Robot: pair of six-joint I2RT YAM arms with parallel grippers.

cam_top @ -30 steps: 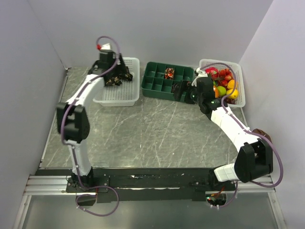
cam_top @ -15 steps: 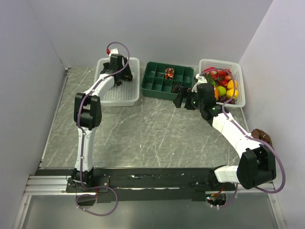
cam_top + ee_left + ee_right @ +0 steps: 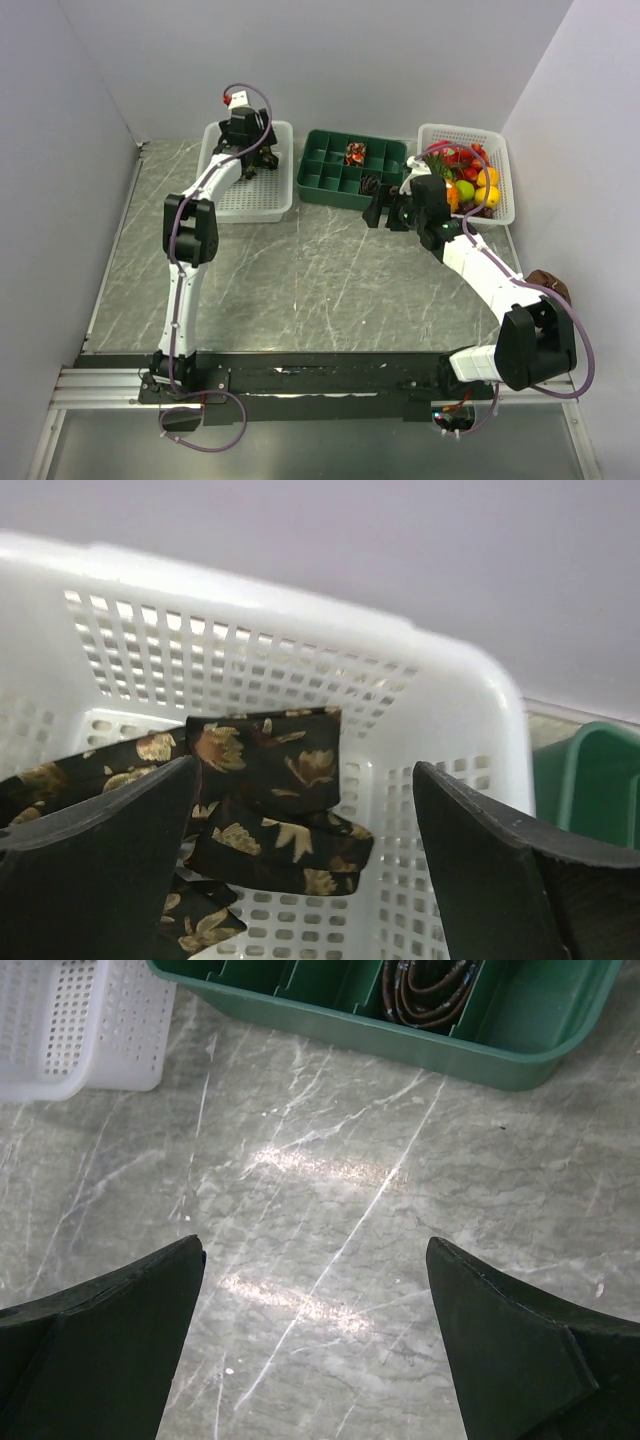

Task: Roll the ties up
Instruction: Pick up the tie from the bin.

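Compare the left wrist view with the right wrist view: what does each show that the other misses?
Left wrist only: a dark fabric tie with tan leaf-like print, loosely folded inside the white perforated plastic basket. Right wrist only: the grey marble tabletop and a dark rolled tie coil in the green plastic divided tray. Both: a part of that basket and that tray.

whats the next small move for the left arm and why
Probably lower the left gripper onto the dark patterned tie in the white basket and close: its jaws stand wide open, holding nothing, with the bunched tie lying just ahead between them.
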